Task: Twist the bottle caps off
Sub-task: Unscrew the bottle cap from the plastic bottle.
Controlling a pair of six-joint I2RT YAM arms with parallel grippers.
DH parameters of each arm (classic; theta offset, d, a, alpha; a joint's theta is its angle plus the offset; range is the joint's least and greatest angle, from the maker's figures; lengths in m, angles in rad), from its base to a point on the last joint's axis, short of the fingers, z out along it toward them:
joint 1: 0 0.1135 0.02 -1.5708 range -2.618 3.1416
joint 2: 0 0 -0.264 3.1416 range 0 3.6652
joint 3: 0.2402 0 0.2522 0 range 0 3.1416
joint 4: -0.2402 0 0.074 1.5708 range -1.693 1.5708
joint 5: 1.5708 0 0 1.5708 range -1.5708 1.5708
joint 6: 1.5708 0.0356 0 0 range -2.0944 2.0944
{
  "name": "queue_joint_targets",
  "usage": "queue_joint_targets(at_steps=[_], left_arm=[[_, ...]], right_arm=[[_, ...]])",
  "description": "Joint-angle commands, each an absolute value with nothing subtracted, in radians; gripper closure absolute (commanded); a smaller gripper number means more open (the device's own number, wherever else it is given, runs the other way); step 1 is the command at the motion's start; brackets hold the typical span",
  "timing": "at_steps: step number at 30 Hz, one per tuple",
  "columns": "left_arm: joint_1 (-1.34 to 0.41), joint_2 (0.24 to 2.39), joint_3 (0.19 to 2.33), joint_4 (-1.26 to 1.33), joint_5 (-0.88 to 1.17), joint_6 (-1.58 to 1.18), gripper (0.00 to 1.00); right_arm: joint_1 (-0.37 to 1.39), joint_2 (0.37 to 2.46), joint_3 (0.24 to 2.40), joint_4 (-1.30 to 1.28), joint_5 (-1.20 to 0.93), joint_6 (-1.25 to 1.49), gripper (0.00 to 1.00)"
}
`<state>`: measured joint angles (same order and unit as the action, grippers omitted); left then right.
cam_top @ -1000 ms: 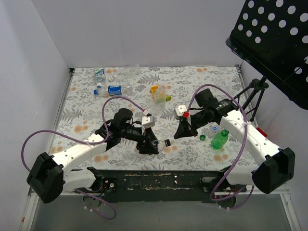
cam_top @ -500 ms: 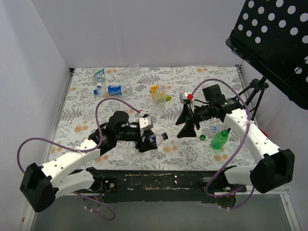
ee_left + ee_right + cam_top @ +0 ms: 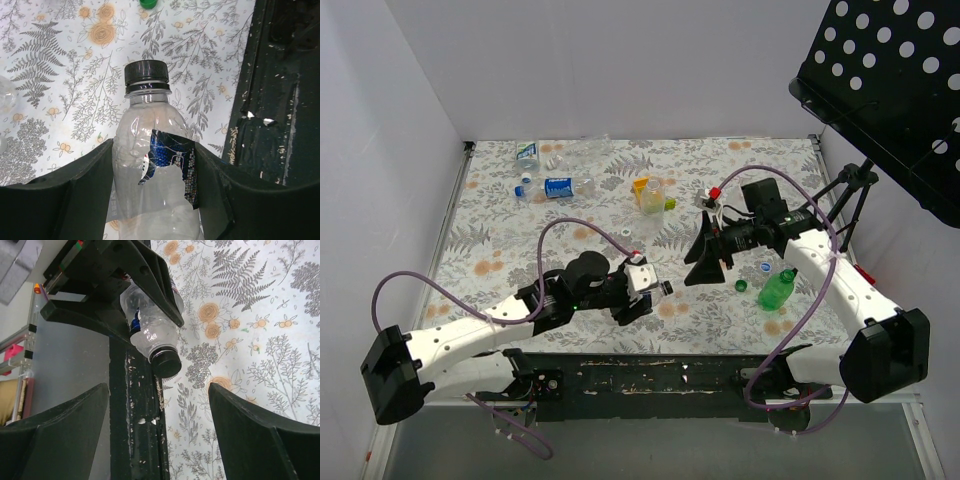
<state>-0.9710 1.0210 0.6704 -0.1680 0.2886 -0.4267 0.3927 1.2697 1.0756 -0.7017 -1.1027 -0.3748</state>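
White walls close in a table (image 3: 490, 245) covered with a flowered cloth, and a black perforated panel (image 3: 890, 90) hangs over its far right corner. From my screens, the left gripper (image 3: 640, 292) sits low over the near middle of the table, its jaws partly closed around the body of a clear bottle (image 3: 147, 195) with a torn blue label. I can see both fingers pressing the bottle's sides in the left wrist view. The black cap (image 3: 145, 74) is on the neck, clear of the fingers, and it points toward the right arm, close to the dark frame along the table's near edge.

The right gripper (image 3: 708, 272) hangs just right of centre with its jaws spread wide and nothing between them. Through its wrist camera I look straight at the capped end of the held bottle, well apart from its fingers.

A green bottle (image 3: 777, 290) lies near the right arm, with a loose green cap (image 3: 741, 286) just beside it. A yellowish bottle (image 3: 648, 195) stands mid-table, and several more bottles lie at the far left.
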Motion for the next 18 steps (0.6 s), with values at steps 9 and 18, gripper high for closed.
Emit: queue_joint_targets(at_steps=[9, 18], left_arm=[[-1.048, 1.063, 0.71, -0.135, 0.083, -0.371, 1.0], [-1.077, 1.092, 0.727, -0.066, 0.072, -0.379, 1.0]], right_arm=[[0.388, 1.31, 1.011, -0.537, -1.169, -0.086, 0.1], [0.437, 1.35, 0.963, -0.483, -1.12, -0.017, 0.12]])
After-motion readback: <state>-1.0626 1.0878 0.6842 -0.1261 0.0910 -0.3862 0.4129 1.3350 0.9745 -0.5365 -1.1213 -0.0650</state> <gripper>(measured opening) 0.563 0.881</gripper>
